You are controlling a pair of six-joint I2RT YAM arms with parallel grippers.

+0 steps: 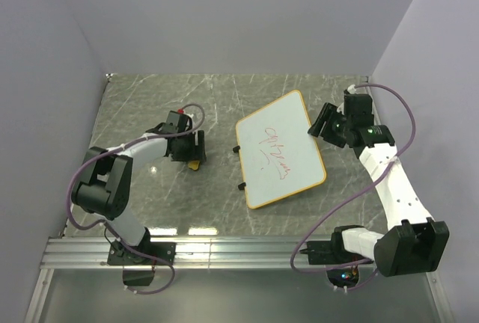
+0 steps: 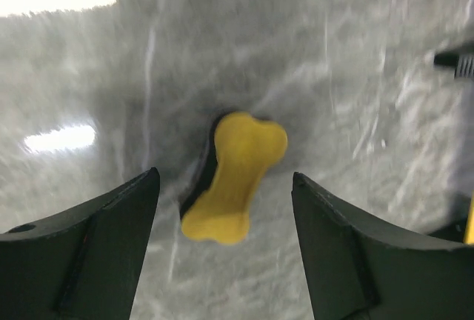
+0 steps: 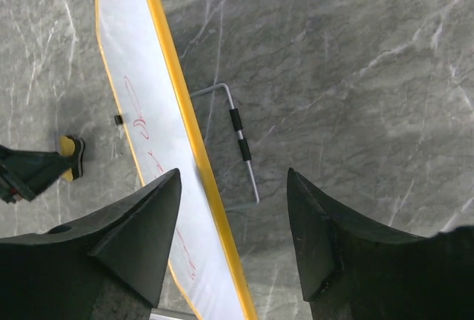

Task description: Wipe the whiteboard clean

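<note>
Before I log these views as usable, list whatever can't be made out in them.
- Eraser: in the top view it is almost entirely hidden under the left gripper. The left wrist view is blurred, so its dark underside is unclear.
- Red writing on the whiteboard: too small to read from above. The right wrist view shows it at a slant, partly behind a finger.
- Wire stand: its ends vanish behind the board.
</note>
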